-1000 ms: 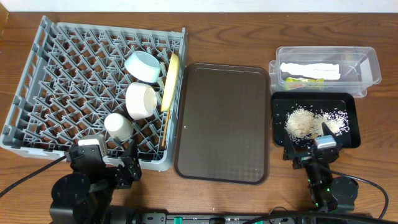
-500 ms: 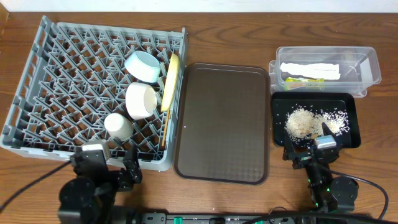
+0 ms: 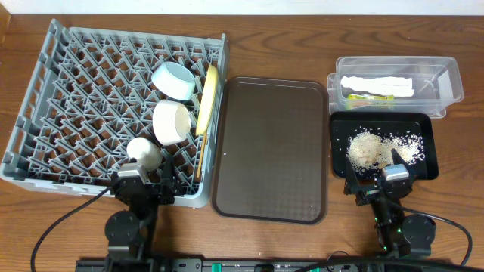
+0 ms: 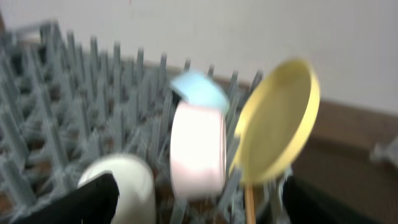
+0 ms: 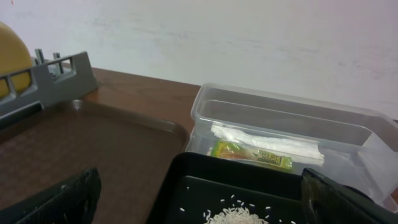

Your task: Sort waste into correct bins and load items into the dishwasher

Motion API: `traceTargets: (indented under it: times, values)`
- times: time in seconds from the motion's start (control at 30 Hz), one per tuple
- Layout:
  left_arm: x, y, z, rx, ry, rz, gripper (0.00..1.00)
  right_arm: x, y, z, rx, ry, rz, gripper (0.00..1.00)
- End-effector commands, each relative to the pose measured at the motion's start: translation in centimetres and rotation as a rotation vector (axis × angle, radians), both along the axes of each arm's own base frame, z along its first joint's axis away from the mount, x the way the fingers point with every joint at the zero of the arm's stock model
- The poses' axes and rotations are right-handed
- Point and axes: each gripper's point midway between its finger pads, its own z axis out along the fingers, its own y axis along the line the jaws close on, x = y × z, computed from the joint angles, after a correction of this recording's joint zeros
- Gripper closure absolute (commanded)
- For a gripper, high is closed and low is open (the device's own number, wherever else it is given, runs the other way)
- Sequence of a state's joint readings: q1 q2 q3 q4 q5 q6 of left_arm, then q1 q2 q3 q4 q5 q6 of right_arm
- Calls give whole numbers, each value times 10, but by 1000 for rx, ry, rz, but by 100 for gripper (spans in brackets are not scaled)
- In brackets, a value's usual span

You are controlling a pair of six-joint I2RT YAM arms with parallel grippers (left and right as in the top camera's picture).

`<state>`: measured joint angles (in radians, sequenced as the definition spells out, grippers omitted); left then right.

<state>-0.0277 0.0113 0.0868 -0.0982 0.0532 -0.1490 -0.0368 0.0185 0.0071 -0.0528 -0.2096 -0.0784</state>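
Since the plate [image 3: 207, 98], blue bowl [image 3: 172, 80], white bowl [image 3: 171, 122] and cup [image 3: 142, 152] stand in the rack [image 3: 45, 113] and napkin [image 3: 376, 83] and rice [image 3: 370, 147] lie binned, the left gripper [image 3: 147, 185] and right gripper [image 3: 376, 183], each wide open and empty, should lift away without clipping the rack.

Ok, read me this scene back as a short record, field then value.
dish rack: yellow plate on edge, blue bowl, white bowl, cream cup
clear tub: napkin, wrapper
black tray: rice crumbs
brown tray: between rack and bins
left gripper: open, at rack's near edge
right gripper: open, at black tray's near edge
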Motion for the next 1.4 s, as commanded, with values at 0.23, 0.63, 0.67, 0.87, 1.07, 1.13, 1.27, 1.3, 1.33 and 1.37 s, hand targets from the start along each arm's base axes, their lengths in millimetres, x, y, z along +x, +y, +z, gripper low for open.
traceTargets:
  times: [0.23, 0.63, 0.67, 0.87, 1.07, 1.13, 1.27, 1.3, 1.33, 1.37]
  values:
    - [4, 4, -31, 40, 42, 16, 12, -1, 4, 0, -12, -3, 17, 1]
    - [4, 4, -32, 40, 46, 17, 12, -1, 4, 0, -12, -3, 17, 1]
    - [4, 4, -32, 40, 46, 17, 12, -1, 4, 0, -12, -3, 17, 1]
    - [4, 4, -32, 40, 46, 17, 12, -1, 4, 0, -12, -3, 17, 1]
    - [4, 4, -32, 40, 46, 17, 12, -1, 4, 0, -12, -3, 17, 1]
    - [4, 4, -32, 40, 46, 17, 12, -1, 4, 0, -12, -3, 17, 1]
    - [4, 4, -32, 40, 46, 17, 12, -1, 4, 0, -12, -3, 17, 1]
    - [4, 4, -32, 40, 46, 17, 12, -1, 4, 0, -12, -3, 17, 1]
    - [4, 4, -32, 40, 46, 17, 12, -1, 4, 0, -12, -3, 17, 1]
    - [4, 4, -32, 40, 46, 17, 12, -1, 4, 0, -12, -3, 17, 1]
